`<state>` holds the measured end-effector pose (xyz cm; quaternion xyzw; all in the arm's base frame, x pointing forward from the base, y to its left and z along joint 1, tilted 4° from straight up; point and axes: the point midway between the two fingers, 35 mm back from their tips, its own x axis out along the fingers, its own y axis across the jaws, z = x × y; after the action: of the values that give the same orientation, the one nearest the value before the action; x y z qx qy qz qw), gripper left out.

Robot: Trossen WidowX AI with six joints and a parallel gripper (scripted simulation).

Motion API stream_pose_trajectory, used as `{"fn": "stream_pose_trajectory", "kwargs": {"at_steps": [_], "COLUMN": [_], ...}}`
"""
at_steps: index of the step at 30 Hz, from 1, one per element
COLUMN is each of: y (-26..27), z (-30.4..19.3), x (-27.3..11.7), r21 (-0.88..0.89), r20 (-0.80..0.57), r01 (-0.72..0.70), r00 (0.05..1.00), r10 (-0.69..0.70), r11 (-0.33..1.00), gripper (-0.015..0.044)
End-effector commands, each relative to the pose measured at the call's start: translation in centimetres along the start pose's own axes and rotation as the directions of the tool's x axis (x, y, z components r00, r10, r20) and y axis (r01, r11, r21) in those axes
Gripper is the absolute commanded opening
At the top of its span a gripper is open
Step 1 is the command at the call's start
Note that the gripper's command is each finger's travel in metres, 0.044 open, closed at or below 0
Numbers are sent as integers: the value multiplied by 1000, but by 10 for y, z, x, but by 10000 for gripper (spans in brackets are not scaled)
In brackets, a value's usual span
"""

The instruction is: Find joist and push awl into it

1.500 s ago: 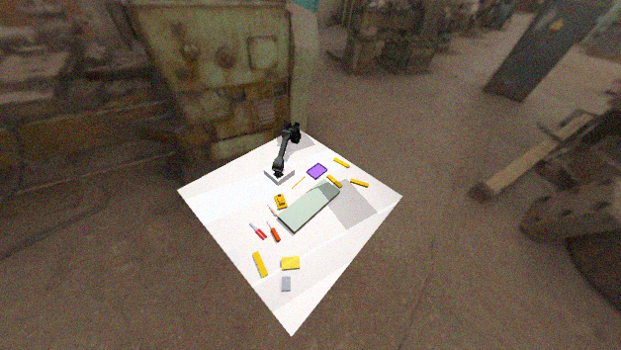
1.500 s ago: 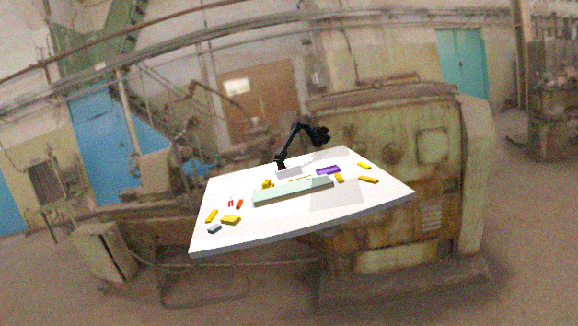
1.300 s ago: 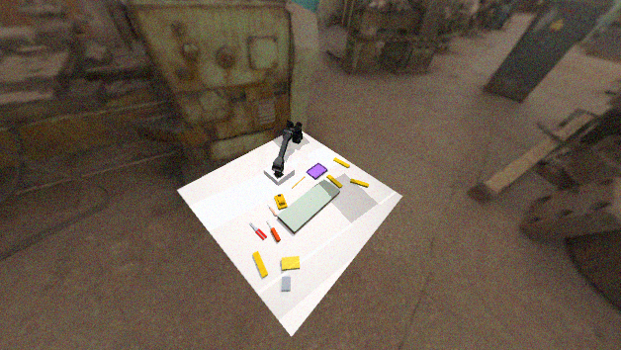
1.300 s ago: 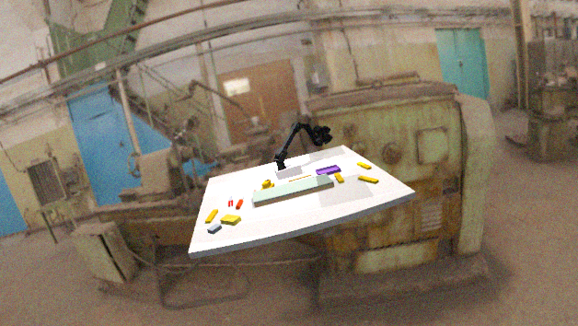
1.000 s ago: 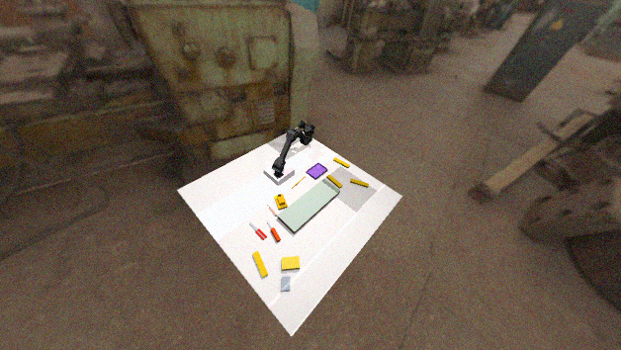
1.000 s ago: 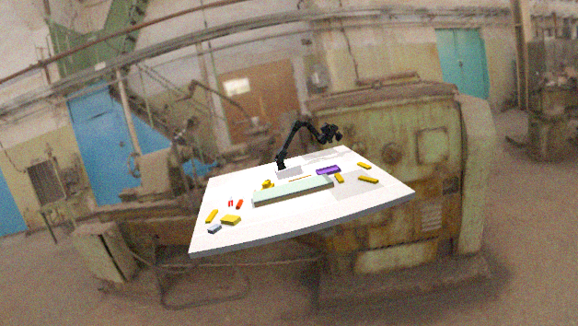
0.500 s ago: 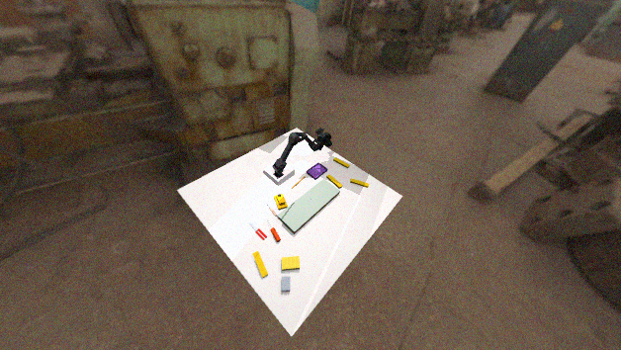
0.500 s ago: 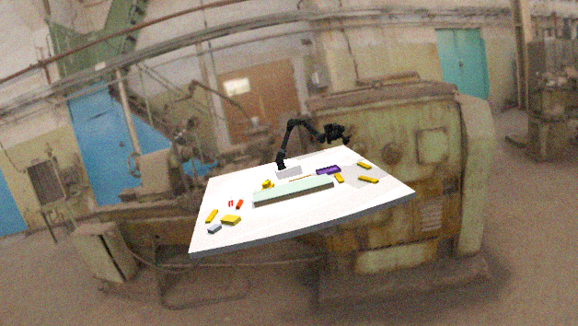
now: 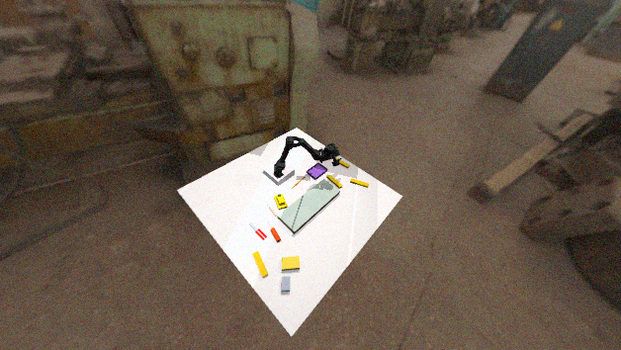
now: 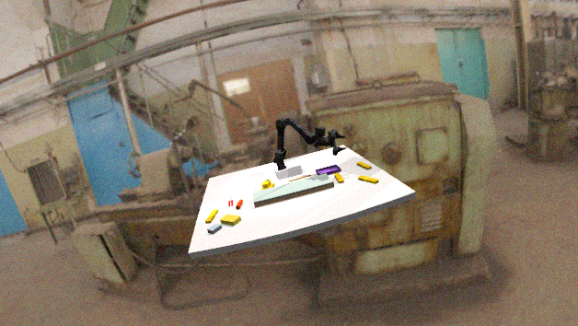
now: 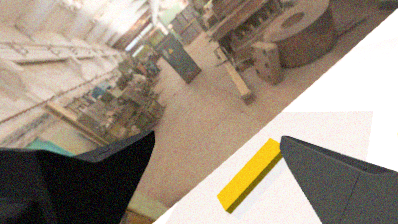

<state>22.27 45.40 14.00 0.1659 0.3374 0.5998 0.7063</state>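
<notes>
The yellow stud finder (image 9: 280, 201) (image 10: 267, 184) rests on the table beside the pale green floor panel (image 9: 308, 208) (image 10: 294, 188). A thin tool with a tan handle (image 9: 273, 212), which looks like the awl, lies by the panel's near-left end; it is hard to make out in the exterior view. The purple tray (image 9: 316, 171) (image 10: 328, 170) looks empty and stands near the arm's base. My gripper (image 9: 338, 157) (image 10: 342, 143) (image 11: 217, 139) is open and empty, raised near the table's back edge beyond the tray. The joist is hidden under the panel.
Yellow bars (image 9: 359, 183) (image 10: 368, 180) (image 11: 250, 175) lie around the tray side. A pencil (image 9: 298, 182) lies between base and panel. Red-handled pliers (image 9: 258, 230), an orange-handled tool (image 9: 275, 234), a yellow block (image 9: 291, 262) and a grey block (image 9: 285, 284) lie at the opposite end.
</notes>
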Motion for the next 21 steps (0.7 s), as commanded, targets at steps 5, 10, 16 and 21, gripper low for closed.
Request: {"fn": "stream_pose_trajectory", "kwargs": {"at_steps": [5,10,16,21], "y": [-105,-154,-189,-218], "z": [34,39,32,11], "x": [-90,-158,-223,-304], "r21": [48,142,210,268], "r20": [60,61,39,-25], "r01": [342,502,635,776], "r00": [937,856,754,598], "r10": [-344,-514,-655,-801], "r11": [939,853,743,571], "gripper": [440,440,440,440]}}
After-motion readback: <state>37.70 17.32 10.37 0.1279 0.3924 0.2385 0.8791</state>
